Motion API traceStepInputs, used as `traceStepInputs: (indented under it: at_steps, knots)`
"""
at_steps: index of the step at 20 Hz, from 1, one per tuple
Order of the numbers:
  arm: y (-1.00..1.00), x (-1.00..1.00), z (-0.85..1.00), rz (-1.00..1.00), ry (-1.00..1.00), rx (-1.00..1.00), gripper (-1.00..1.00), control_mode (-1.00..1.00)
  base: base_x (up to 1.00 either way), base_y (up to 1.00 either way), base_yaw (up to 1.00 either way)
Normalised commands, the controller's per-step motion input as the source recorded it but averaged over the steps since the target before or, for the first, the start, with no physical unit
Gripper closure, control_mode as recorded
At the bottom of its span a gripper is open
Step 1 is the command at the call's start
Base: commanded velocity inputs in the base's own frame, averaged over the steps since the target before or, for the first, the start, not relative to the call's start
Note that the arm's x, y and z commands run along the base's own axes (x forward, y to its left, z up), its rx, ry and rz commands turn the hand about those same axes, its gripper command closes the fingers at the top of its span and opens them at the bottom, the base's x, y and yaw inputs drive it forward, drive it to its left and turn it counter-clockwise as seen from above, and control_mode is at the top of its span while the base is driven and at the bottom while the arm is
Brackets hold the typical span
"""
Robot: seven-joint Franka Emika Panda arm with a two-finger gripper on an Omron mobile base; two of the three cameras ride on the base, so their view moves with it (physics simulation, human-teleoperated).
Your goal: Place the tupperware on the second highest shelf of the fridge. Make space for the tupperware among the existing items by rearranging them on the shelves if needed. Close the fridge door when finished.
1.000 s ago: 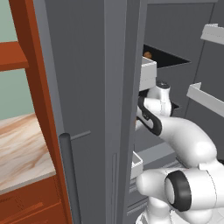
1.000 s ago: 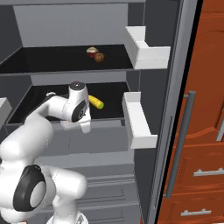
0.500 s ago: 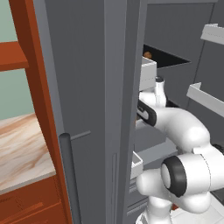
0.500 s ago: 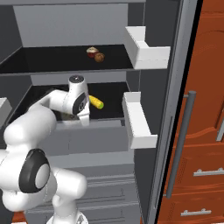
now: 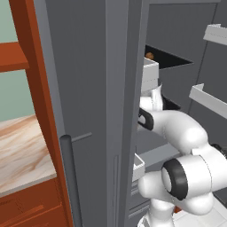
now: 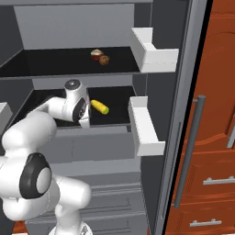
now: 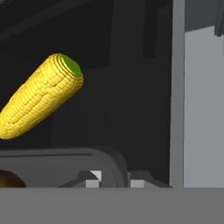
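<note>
Left base view: the arm (image 5: pixel 177 128) has reached deeper past the edge of the fridge door (image 5: pixel 88 88). Its elbow now sits nearly where it was a second ago.

Right base view: the wrist has risen a little, and the gripper (image 6: pixel 85 120) hangs at the front edge of the shelf (image 6: pixel 119 98) where the corn (image 6: pixel 99 107) lies, just beside it. The corn has not moved. The two small items (image 6: pixel 100 57) stay on the shelf above.

Hand view: the jaws are open, and nothing shows between them. A dark rounded rim (image 7: pixel 65 157) lies just before the tips. It may be the tupperware, but I cannot tell. If so, it is probably released, and the door is not yet closed.
</note>
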Motion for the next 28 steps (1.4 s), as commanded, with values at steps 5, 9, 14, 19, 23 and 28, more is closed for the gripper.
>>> traceStepInputs:
  at_steps: [5, 9, 14, 19, 23, 28]
  knots:
    - [0.24, 0.18, 0.0, -0.1, -0.17, 0.0, -1.0, -1.0, 0.0, 0.0, 0.0]
    - [0.03, 0.04, 0.0, -0.07, -0.08, 0.0, -1.0, -1.0, 0.0, 0.0, 0.0]
    - [0.0, -0.22, 0.29, -0.01, -0.16, 0.02, -1.0, -1.0, 0.0, 0.0, 0.0]
    - [-0.24, -0.87, 0.62, 0.02, -0.21, 0.06, -1.0, -1.0, 0.0, 0.0, 0.0]
    - [-0.38, -1.0, 0.29, 0.33, -0.01, 0.01, -1.0, -1.0, 0.0, 0.0, 0.0]
    - [-0.01, -0.89, 0.05, 0.81, 0.0, -0.2, -1.0, -1.0, 0.0, 0.0, 0.0]
